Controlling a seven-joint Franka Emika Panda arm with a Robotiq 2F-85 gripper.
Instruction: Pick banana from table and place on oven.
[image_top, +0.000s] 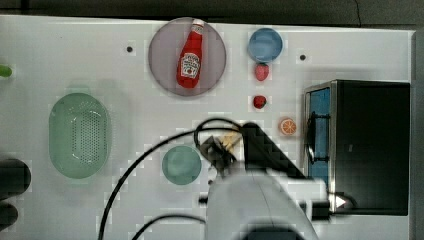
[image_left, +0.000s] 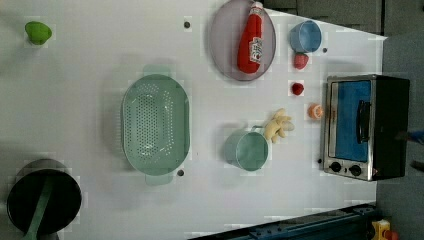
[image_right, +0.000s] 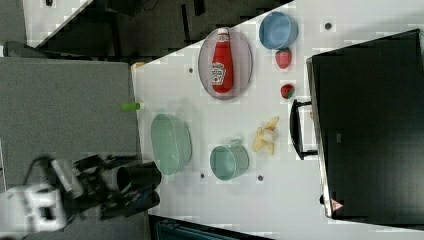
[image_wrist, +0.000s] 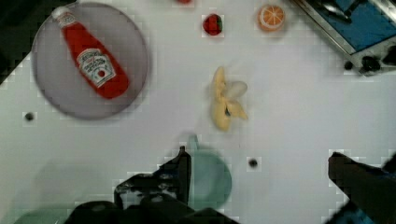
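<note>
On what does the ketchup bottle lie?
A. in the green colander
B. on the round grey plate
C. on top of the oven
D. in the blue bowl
B: the ketchup bottle lies flat on the round grey plate, apart from the green colander, the oven and the blue bowl.

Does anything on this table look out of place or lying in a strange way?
Only the ketchup bottle: it lies flat on its side across the grey plate instead of standing. Nothing looks spilled or broken; the banana lies on the table, peel spread open.
</note>
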